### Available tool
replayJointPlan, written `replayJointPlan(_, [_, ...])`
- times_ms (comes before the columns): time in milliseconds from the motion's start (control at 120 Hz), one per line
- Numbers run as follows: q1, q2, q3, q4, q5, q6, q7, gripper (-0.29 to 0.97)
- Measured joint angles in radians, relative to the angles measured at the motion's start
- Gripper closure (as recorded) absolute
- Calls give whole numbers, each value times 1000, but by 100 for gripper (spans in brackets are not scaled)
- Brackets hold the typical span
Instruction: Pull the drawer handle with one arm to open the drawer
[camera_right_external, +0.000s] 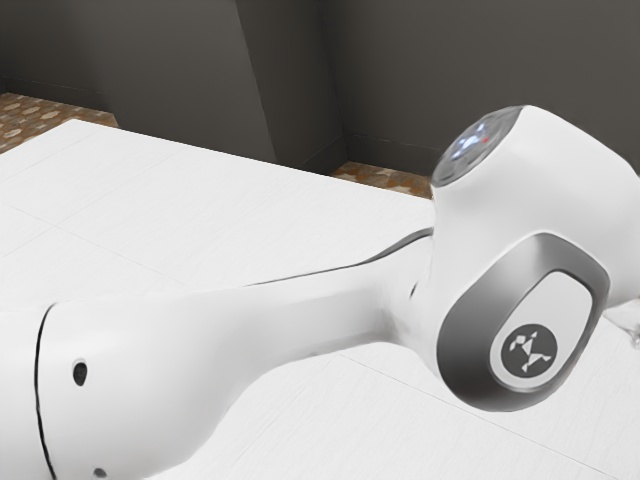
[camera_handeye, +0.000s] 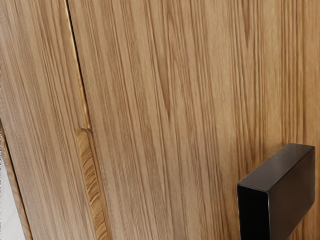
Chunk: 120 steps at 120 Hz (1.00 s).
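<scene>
Beside the black block-shaped handle (camera_handeye: 277, 197), I am viewing the grained wooden drawer front (camera_handeye: 170, 100); the tool's state I cannot tell.

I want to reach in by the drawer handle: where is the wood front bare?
The wood front is bare from the seam across to the black handle, and above it. Crowded only at the handle itself. The white tabletop lies bare between the arm and the dark wall.
</scene>
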Motion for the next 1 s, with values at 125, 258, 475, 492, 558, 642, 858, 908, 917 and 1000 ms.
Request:
replayJointPlan(125, [0, 11, 0, -14, 3, 3, -2, 0])
replayJointPlan(258, [-2, -1, 6, -59, 28, 2, -1, 0])
replayJointPlan(475, [-36, -79, 50, -145, 47, -16, -8, 0])
replayJointPlan(492, [-36, -84, 53, -150, 59, -21, -9, 0])
replayJointPlan(558, [-47, -114, 68, -167, 76, -49, -11, 0])
replayJointPlan(642, [-59, -160, 83, -205, 122, -90, -12, 0])
replayJointPlan(858, [-86, -278, 111, -296, 192, -191, -14, 1])
replayJointPlan(908, [-95, -308, 120, -314, 206, -215, -14, 1])
replayJointPlan(917, [-96, -313, 121, -318, 208, -219, -14, 1])
replayJointPlan(1000, [-108, -355, 132, -357, 213, -248, -15, 1])
